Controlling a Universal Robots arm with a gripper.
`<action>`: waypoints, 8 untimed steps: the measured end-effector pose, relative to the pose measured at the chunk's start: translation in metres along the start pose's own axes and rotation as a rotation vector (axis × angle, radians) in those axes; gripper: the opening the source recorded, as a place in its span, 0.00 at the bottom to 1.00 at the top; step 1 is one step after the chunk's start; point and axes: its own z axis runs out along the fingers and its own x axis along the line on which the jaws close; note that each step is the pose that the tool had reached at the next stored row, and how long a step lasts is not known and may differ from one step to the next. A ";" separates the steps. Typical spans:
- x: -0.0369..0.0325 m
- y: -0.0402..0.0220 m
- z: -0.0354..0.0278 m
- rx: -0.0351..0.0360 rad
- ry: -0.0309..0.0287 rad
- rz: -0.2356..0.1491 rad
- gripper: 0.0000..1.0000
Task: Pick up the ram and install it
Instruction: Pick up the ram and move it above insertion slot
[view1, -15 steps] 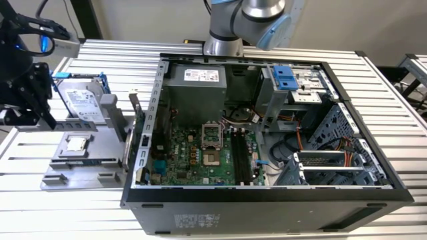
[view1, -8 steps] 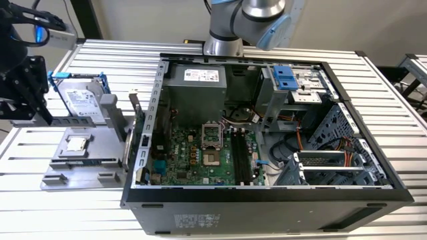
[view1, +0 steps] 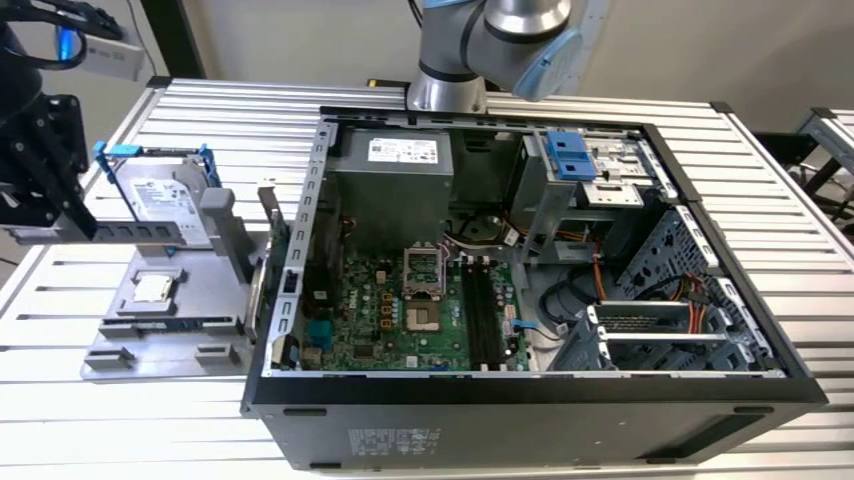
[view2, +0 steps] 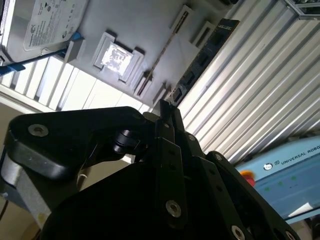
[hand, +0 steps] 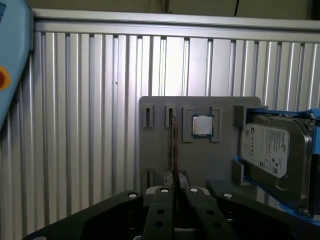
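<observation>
Ribbed aluminium table (view1: 774, 200) carries everything. Taking the far edge in the exterior view as 12 o'clock, the open black computer case (view1: 534, 420) lies on its side at the centre. Inside it, the green motherboard (view1: 374, 320) fills the 7 o'clock corner. Its long black memory slots (view1: 483, 310) run at 3 o'clock from the processor socket (view1: 424, 290). A grey power supply (view1: 394, 180) sits at 12 o'clock.

At 9 o'clock from the case lies a grey parts tray (view1: 147, 335) (hand: 160, 145). Its 12 o'clock end holds a silver hard drive (view1: 167, 200) (hand: 267, 150) (view2: 50, 20) in a blue frame, leaning on edge.

The black gripper (view1: 60, 228) (hand: 176, 189) (view2: 167, 107) hangs over the tray's 9 o'clock side, its jaws clamped near the middle of the ram (view1: 140, 232) (hand: 173, 145). The stick reaches level toward 3 o'clock, between drive and chip; whether it clears the tray's slotted posts cannot be told.

A small square silver chip (view1: 151, 288) (hand: 202, 125) (view2: 116, 56) rests in the tray's central recess.
</observation>
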 end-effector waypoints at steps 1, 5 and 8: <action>0.0000 0.0000 -0.0014 -0.0001 0.0001 0.000 0.00; -0.0002 0.0000 -0.0060 0.0004 0.0000 0.000 0.00; -0.0005 0.0000 -0.0081 0.0025 0.0001 0.000 0.00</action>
